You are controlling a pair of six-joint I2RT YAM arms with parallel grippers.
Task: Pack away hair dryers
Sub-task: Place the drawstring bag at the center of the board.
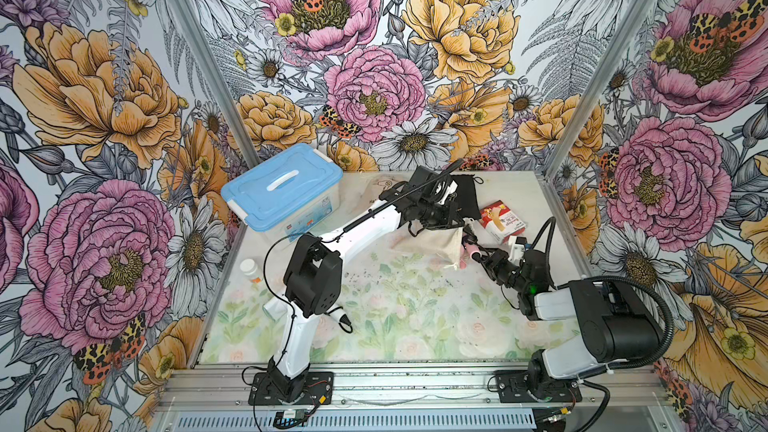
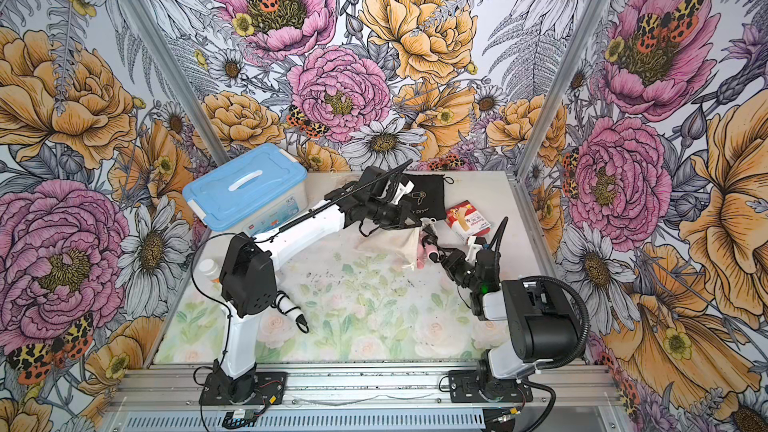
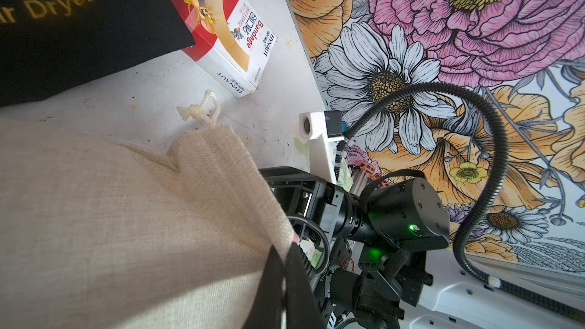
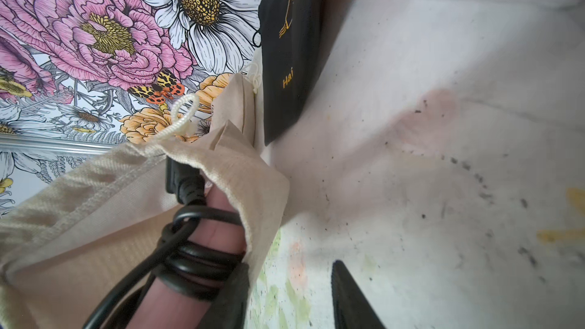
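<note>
A pink hair dryer (image 4: 218, 232) with black cord wound round its handle lies partly inside the mouth of a beige pouch (image 4: 95, 200); in both top views its handle end (image 1: 472, 248) (image 2: 428, 252) pokes out. My left gripper (image 3: 285, 267) is shut on the pouch's rim (image 1: 457, 230) and lifts the cloth. My right gripper (image 4: 288, 280) is open, one finger against the dryer's handle and pouch edge, only bare table between the fingers. A white hair dryer (image 1: 337, 317) shows from behind the left arm.
A black pouch (image 1: 465, 197) and a red-and-white bandage box (image 1: 503, 220) lie just behind the grippers. A blue-lidded storage box (image 1: 282, 189) stands at the back left, a white pill bottle (image 1: 250, 270) at the left edge. Another flat beige pouch (image 1: 382, 189) lies at the back.
</note>
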